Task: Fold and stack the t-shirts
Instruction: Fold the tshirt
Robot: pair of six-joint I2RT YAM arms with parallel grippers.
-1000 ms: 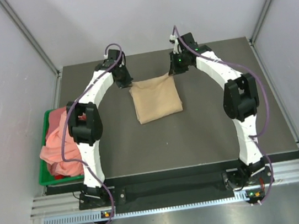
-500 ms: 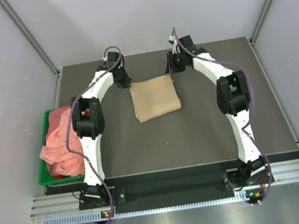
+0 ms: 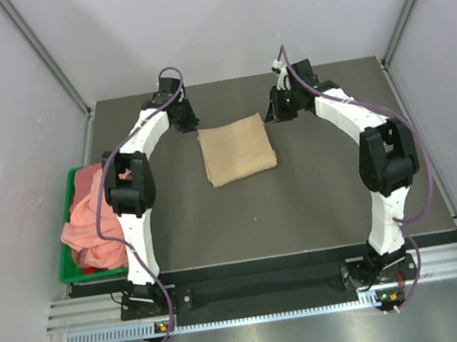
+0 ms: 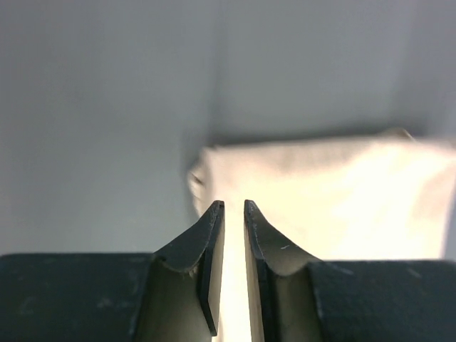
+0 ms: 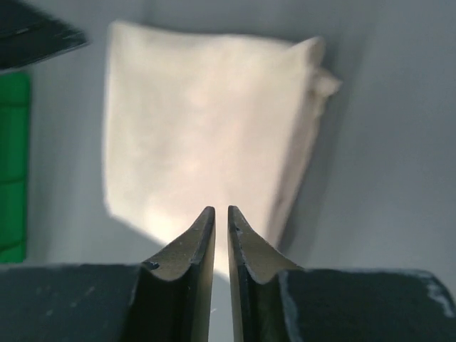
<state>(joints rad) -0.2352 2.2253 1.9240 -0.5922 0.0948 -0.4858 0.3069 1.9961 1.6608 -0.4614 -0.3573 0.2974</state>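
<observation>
A tan t-shirt (image 3: pixel 237 149) lies folded into a flat rectangle in the middle of the table. It also shows in the left wrist view (image 4: pixel 335 192) and in the right wrist view (image 5: pixel 199 128). My left gripper (image 3: pixel 186 124) hovers just off the shirt's far left corner, its jaws almost together with nothing between them (image 4: pixel 234 206). My right gripper (image 3: pixel 278 111) hovers just off the far right corner, also nearly closed and empty (image 5: pixel 221 210). Salmon-pink t-shirts (image 3: pixel 91 220) lie bunched in the bin at the left.
A green plastic bin (image 3: pixel 80 277) stands at the table's left edge, and its side shows in the right wrist view (image 5: pixel 13 164). Grey walls enclose the table on the far, left and right sides. The left gripper's dark body (image 5: pixel 35 32) shows in the right wrist view.
My right gripper has drawn slightly away from the tan shirt's far right corner. My left gripper has pulled slightly back from the far left corner. The shirt has stayed flat.
</observation>
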